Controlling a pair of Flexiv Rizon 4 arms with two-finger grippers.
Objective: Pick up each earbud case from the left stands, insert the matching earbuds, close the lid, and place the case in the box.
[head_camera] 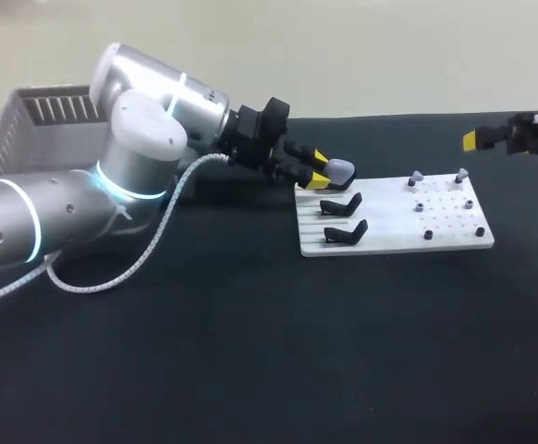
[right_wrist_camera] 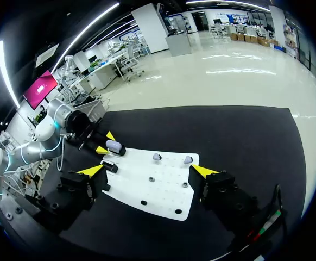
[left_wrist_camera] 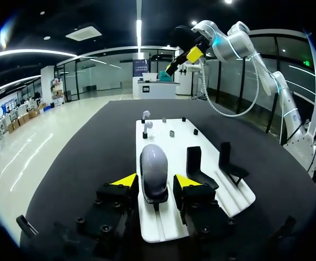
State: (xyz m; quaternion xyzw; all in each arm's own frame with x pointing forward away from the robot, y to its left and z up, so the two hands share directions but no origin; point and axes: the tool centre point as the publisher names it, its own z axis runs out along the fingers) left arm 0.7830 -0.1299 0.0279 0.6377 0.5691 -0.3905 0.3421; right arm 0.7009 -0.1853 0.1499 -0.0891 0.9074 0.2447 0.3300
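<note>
— Status, left pincer (left_wrist_camera: 156,181)?
— Spread. Its yellow fingertips (left_wrist_camera: 126,180) flank the grey earbud case (left_wrist_camera: 154,169), one on each side, with a thin gap showing at both; no clamping is visible. The left arm (head_camera: 140,139) comes in low over the tabletop (head_camera: 250,351) from the left.
— Case location?
— Upright on the rearmost of three black stands (head_camera: 341,205) at the left end of the white board (head_camera: 389,237). The other two stands follow in a row toward the front edge.
— Earbuds?
— Two pale earbuds (head_camera: 416,177) stand at the rear of the board's right half, well apart from the case. Small dark pegs (head_camera: 428,235) dot the area in front of them.
— Right pincer (right_wrist_camera: 147,171)?
— Spread wide, gripping nothing. It hangs above the tabletop past the board's right rear corner, with the board ahead of it.
— Box (head_camera: 29,120)?
— Grey, ribbed, at the rear left of the tabletop, behind the left arm, well apart from the board.
</note>
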